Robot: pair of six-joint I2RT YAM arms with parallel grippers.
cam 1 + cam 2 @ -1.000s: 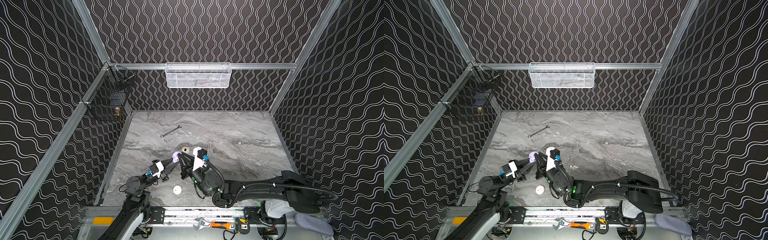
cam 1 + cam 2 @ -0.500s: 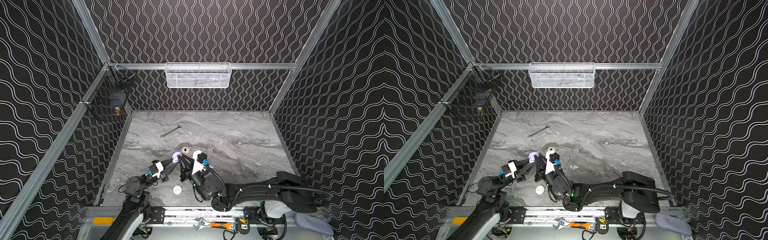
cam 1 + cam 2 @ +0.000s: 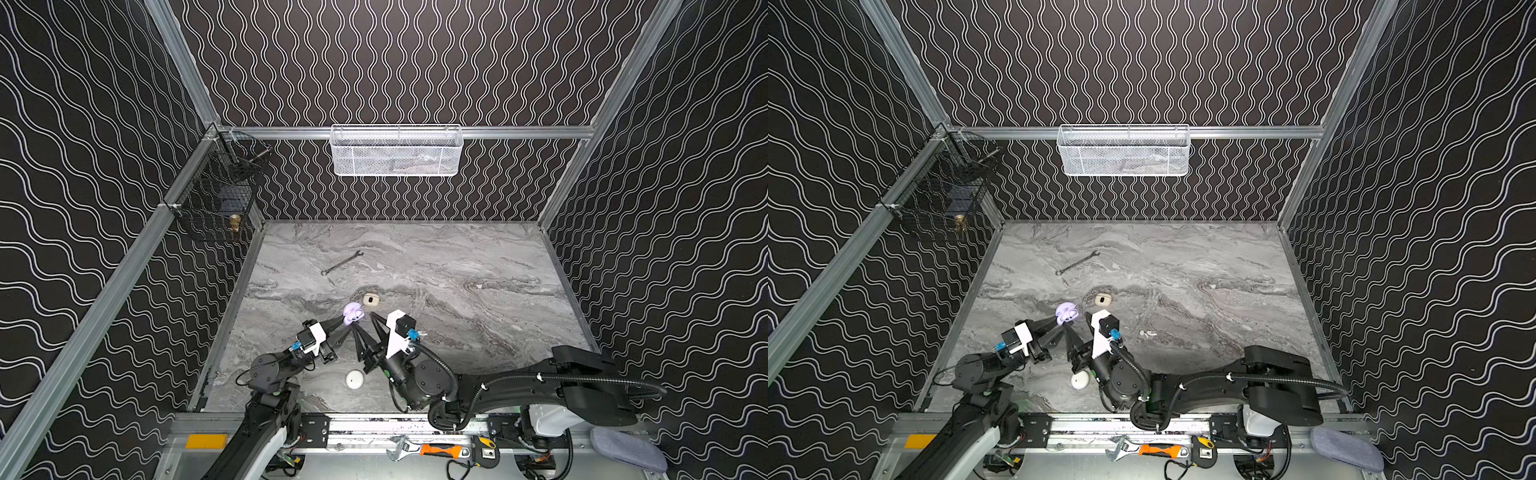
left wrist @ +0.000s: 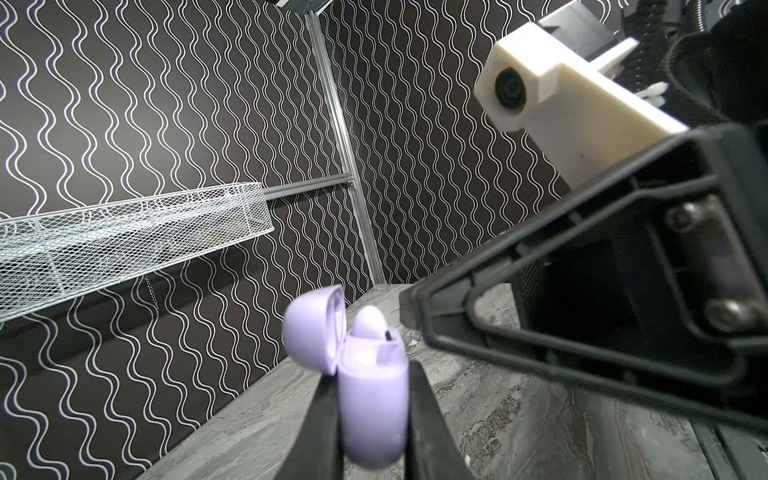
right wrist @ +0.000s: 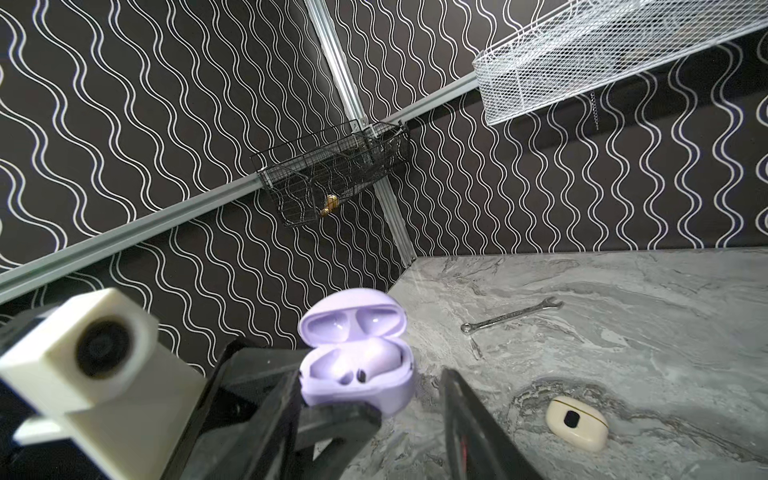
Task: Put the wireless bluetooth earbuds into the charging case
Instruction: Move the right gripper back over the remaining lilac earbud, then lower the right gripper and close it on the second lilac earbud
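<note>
Case [image 4: 372, 399] open, clamped in left tool [image 4: 372, 374], right tool [image 3: 363, 320] parted

wrench [image 3: 342, 263]: flat on the tabletop [image 3: 478, 257], well beyond the jaws | white mesh basket [image 3: 395, 151]: high on the back wall, far beyond jaws | black wire basket [image 3: 216, 203]: left wall corner, beyond and left of jaws

Left fingers [image 4: 424, 415] clamp in a grip; right fingers [image 5: 469, 415] stand spread beside them.
</note>
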